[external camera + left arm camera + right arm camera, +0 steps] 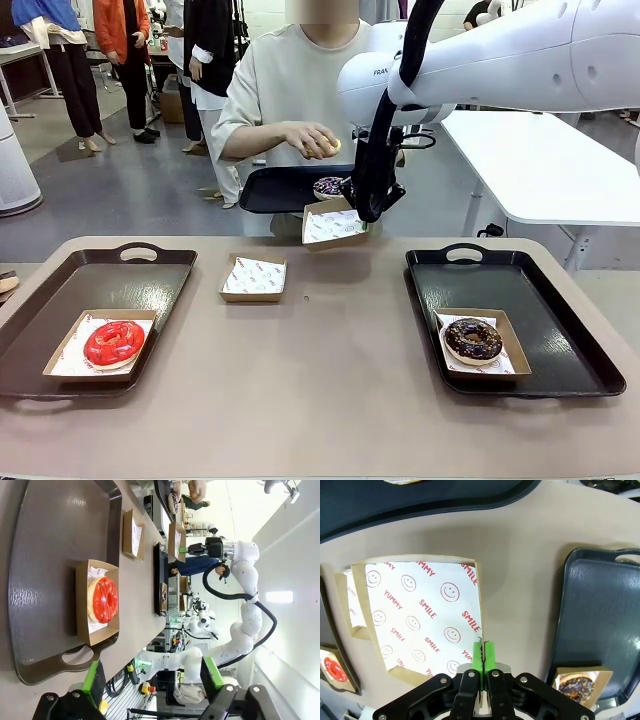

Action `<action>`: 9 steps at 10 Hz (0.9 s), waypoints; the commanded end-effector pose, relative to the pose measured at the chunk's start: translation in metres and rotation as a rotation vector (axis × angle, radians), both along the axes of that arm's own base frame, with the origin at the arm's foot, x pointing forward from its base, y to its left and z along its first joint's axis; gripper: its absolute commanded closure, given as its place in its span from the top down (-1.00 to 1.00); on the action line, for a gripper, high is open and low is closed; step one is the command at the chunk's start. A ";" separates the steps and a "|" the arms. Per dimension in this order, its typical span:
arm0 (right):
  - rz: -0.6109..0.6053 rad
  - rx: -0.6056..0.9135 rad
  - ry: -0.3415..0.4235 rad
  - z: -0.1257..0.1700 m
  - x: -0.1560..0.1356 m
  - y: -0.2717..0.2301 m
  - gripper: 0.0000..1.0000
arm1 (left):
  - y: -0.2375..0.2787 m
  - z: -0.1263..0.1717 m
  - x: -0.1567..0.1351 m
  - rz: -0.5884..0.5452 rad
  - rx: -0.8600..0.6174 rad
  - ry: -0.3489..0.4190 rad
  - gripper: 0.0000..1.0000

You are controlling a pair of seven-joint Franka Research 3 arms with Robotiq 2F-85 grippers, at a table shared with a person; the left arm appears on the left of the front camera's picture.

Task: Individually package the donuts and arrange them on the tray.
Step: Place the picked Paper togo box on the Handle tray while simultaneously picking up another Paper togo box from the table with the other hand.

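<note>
Right jaws are pinched shut on the rim of the lifted box (335,226), far middle; hold it level and steady (the person's hand (312,138) holds the yellow donut (333,146) just beyond). Left jaws gape wide, empty.

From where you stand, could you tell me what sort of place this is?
Probably a lab staged as a donut counter: a boxed red donut on a black tray, a white worktable behind, bare grey floor.
</note>
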State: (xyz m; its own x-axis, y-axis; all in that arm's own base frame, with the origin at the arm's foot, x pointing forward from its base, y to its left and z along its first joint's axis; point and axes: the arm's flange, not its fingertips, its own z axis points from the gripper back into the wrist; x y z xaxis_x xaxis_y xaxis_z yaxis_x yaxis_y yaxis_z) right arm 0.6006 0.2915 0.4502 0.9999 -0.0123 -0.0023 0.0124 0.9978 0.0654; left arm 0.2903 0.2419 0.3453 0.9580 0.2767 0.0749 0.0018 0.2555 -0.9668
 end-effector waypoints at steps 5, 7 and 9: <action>-0.001 -0.001 -0.002 0.002 -0.001 -0.001 -1.00 | 0.002 0.000 -0.002 0.001 -0.006 -0.003 1.00; -0.001 -0.001 -0.002 0.002 -0.001 -0.001 -1.00 | 0.002 0.000 -0.002 0.001 -0.006 -0.003 1.00; -0.001 -0.001 -0.002 0.002 -0.001 -0.001 -1.00 | 0.002 0.000 -0.002 0.001 -0.006 -0.003 1.00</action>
State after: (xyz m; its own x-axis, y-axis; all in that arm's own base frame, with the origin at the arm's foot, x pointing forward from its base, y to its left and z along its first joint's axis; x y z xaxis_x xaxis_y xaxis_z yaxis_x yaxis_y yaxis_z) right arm 0.6006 0.2915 0.4502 0.9999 -0.0123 -0.0023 0.0124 0.9978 0.0654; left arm 0.2904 0.2419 0.3448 0.9582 0.2764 0.0736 0.0007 0.2551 -0.9669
